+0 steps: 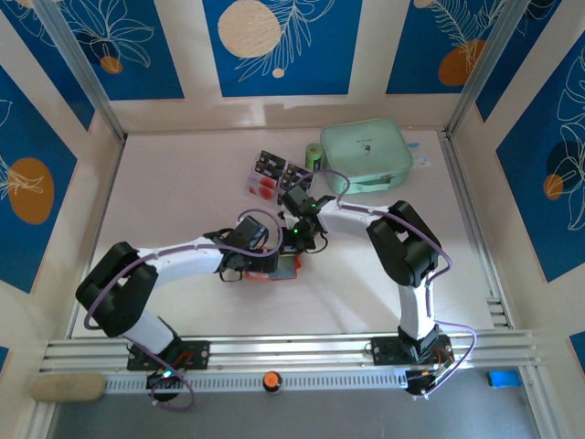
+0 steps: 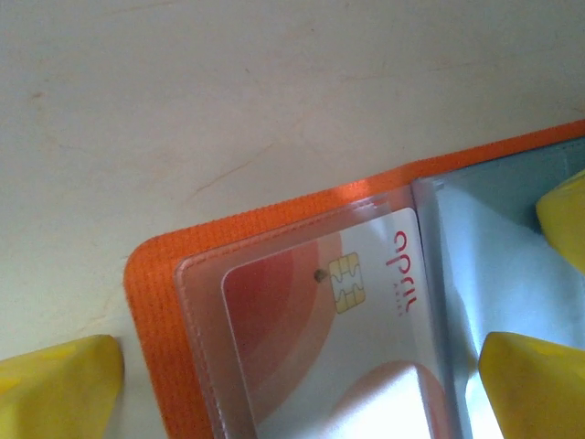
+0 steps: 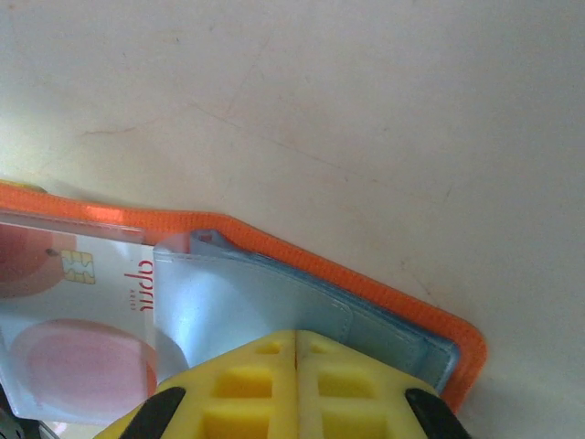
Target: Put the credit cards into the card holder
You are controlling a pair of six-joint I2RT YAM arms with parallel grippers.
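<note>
Left end effector stands spread wide, straddling the open card holder, a chip card between its fingers. Right end effector, pressed together, sits over the holder's grey pocket. The credit card lies in the holder's clear pocket.

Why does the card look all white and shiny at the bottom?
Left wrist view: glare on the clear pocket whitens the bottom of the card. Right wrist view: the same card looks hazy, and the close-up right gripper is a bit blurry.
</note>
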